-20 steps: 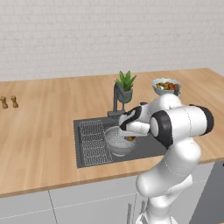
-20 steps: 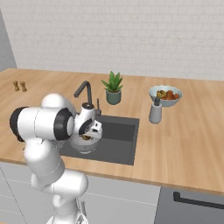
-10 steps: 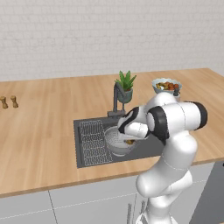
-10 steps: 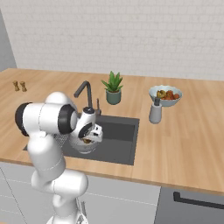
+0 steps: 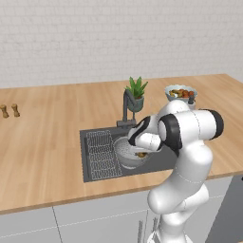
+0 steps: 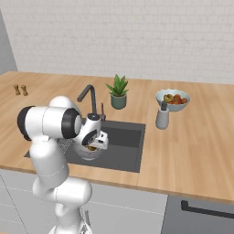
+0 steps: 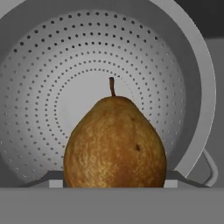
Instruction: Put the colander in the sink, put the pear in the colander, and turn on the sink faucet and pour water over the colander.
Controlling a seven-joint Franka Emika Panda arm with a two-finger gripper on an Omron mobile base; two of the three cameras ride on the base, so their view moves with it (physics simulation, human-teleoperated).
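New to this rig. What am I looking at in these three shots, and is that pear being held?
It is a rendered kitchen with a white robot arm on a driving base. Two pictures come from cameras on the base, behind the arm to its left and right. The third comes from a camera on the hand, looking along its fingers.

The wooden counter has a dark sink with a faucet behind it. A colander sits in the sink. Also on the counter: a potted plant, a fruit bowl and two small shakers.

The hand is over the colander, and the pear sits between its fingers, so it looks held, with the colander's perforated bowl beneath.
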